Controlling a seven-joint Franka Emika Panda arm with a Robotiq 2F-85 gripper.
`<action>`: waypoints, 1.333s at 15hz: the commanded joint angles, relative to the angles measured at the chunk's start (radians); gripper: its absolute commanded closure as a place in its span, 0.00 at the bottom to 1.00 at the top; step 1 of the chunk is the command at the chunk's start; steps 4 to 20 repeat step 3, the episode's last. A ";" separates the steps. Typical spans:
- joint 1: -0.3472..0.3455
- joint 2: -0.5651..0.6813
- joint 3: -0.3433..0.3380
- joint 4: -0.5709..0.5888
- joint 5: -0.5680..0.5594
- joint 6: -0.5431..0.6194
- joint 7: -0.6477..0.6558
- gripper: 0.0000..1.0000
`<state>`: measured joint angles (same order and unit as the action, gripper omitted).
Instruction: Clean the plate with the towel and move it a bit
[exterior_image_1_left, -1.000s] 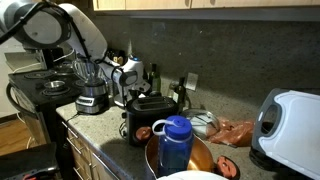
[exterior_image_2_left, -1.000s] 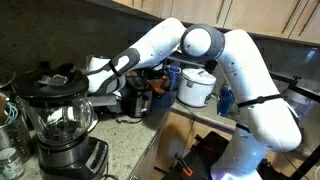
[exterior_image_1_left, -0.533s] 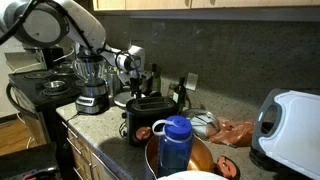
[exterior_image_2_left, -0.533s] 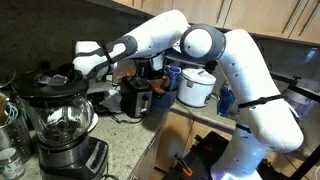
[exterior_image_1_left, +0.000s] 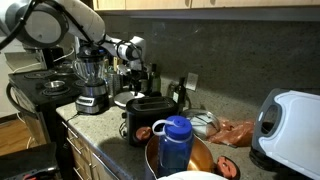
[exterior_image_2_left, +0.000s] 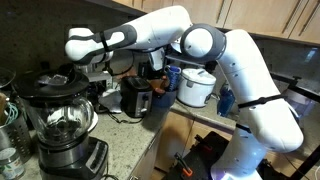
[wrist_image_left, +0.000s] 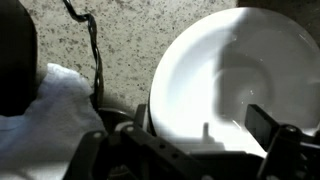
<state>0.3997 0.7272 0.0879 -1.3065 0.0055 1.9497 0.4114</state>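
Note:
In the wrist view a white plate (wrist_image_left: 235, 75) lies on the speckled counter, filling the right half. A white towel (wrist_image_left: 45, 115) lies crumpled beside it at lower left, next to a black cord (wrist_image_left: 92, 55). My gripper (wrist_image_left: 200, 120) is open and empty, its two dark fingers spread wide above the plate's near edge. In both exterior views the gripper (exterior_image_1_left: 133, 90) (exterior_image_2_left: 80, 45) hangs well above the counter. The plate (exterior_image_1_left: 129, 100) shows behind the black toaster (exterior_image_1_left: 150, 118).
A blender (exterior_image_1_left: 92, 85) (exterior_image_2_left: 58, 125) stands next to the plate area. The toaster (exterior_image_2_left: 135, 95) sits in front of it. A blue bottle (exterior_image_1_left: 176, 145) in an orange bowl, a white rice cooker (exterior_image_2_left: 195, 85) and a white cutting board (exterior_image_1_left: 290, 125) crowd the counter.
The gripper has risen from low over the plate and towel to well above the counter. The plate and towel stay on the counter.

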 joint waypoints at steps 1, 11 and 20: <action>-0.005 0.005 0.007 0.009 -0.004 -0.007 -0.012 0.00; -0.008 0.006 0.009 0.009 -0.004 -0.008 -0.019 0.00; -0.008 0.006 0.009 0.009 -0.004 -0.008 -0.019 0.00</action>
